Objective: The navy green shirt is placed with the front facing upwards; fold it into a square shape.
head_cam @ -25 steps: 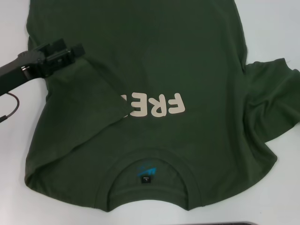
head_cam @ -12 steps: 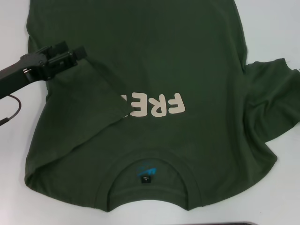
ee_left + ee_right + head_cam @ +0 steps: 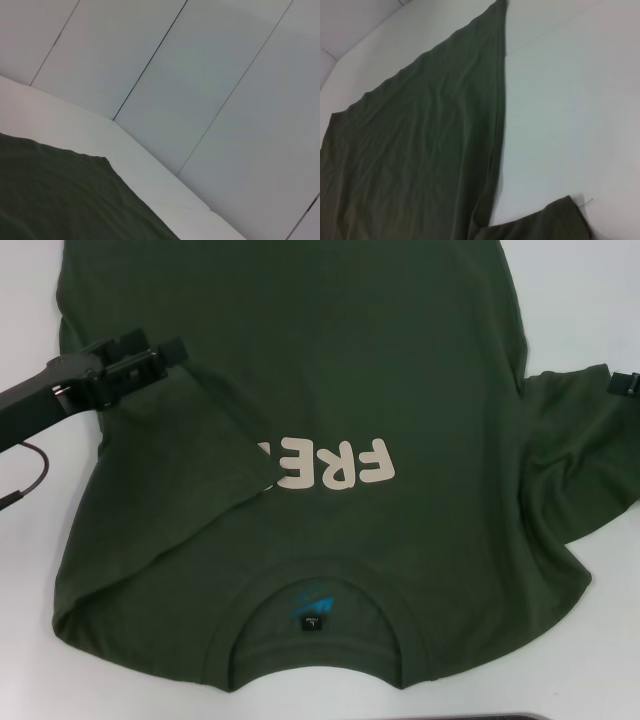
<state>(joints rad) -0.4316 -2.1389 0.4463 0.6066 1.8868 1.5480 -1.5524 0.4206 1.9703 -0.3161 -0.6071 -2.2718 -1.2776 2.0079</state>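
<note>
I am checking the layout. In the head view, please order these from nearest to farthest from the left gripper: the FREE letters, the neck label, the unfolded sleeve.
From the left gripper:
1. FREE letters, mid-chest.
2. Neck label, inside the collar.
3. Unfolded sleeve, on the robot's right.

A white table (image 3: 590, 300) fills the scene. Behind it stands a pale panelled wall (image 3: 210, 75) with thin dark seams. A black cable (image 3: 25, 480) loops at the table's left edge.

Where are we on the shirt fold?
Early. Done: the left sleeve lies folded over the navy green shirt, covering part of the "FREE" print. In hand: left tool at that fold's edge; right tool over the right sleeve, unfolded. Left: everything else.
</note>
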